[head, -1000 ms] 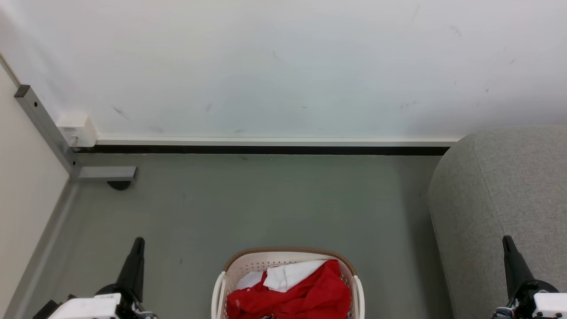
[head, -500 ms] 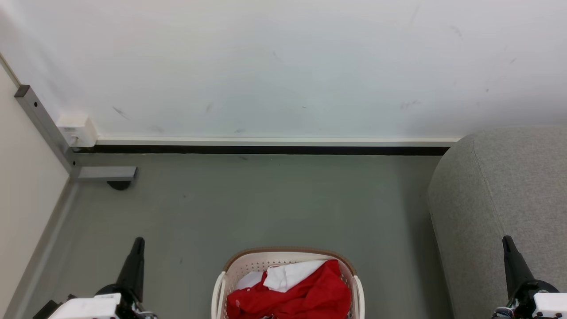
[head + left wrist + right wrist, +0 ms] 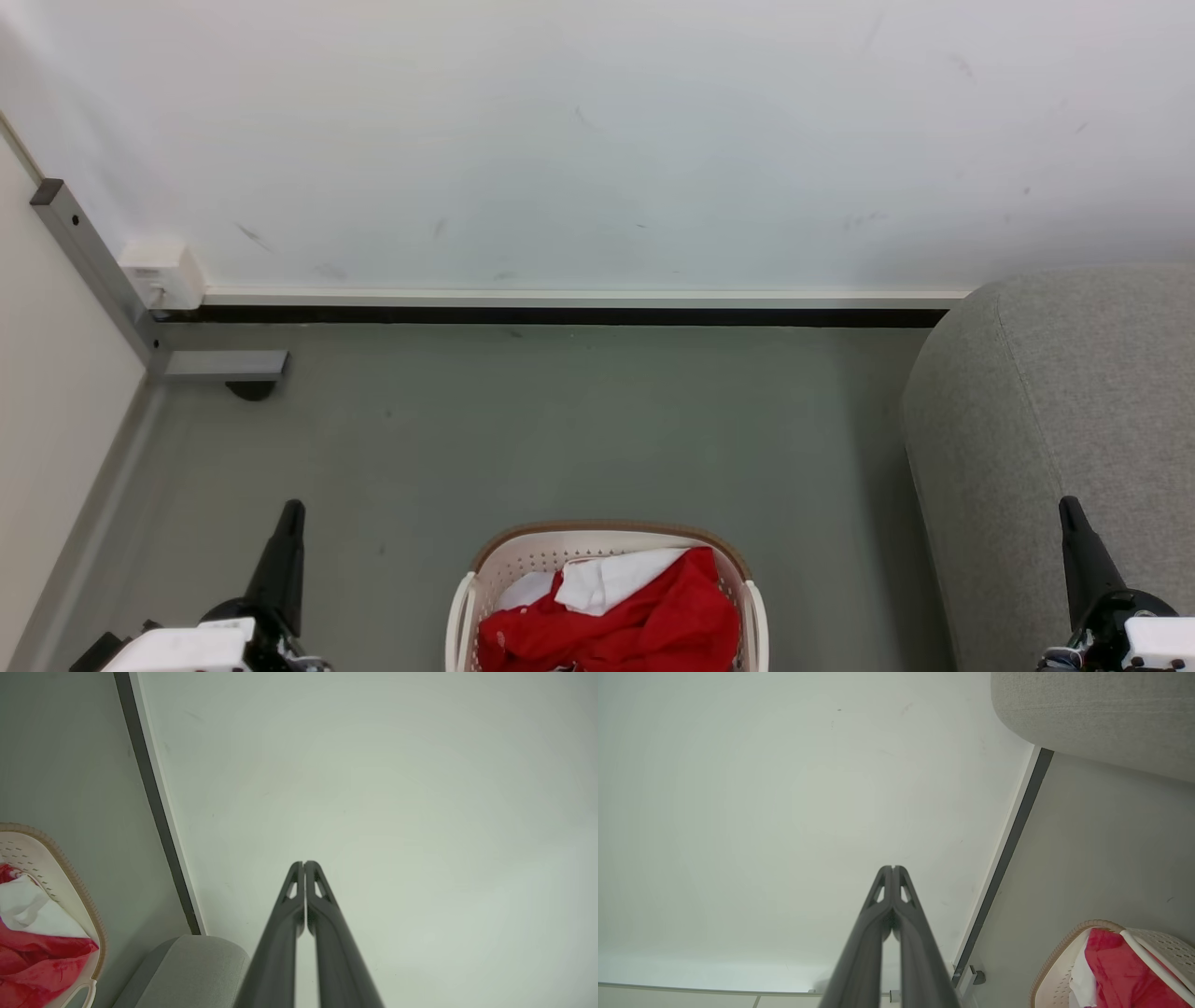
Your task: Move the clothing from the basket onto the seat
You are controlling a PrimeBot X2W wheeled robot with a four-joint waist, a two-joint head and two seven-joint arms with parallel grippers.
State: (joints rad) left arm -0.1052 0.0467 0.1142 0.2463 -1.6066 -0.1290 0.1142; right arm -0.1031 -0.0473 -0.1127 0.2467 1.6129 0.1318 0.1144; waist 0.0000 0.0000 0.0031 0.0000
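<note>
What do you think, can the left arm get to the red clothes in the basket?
Probably yes. The clothing lies uncovered on top in the open basket, and bare floor lies between it and the left arm. Its jaws are shut, so they would have to open first.

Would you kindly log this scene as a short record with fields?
basket: on the floor, straight ahead
clothing: red and white, bunched inside it
seat: grey, on the robot's right of the basket
left gripper: shut, holding nothing
right gripper: shut, holding nothing
progress: clothing not yet moved
</note>
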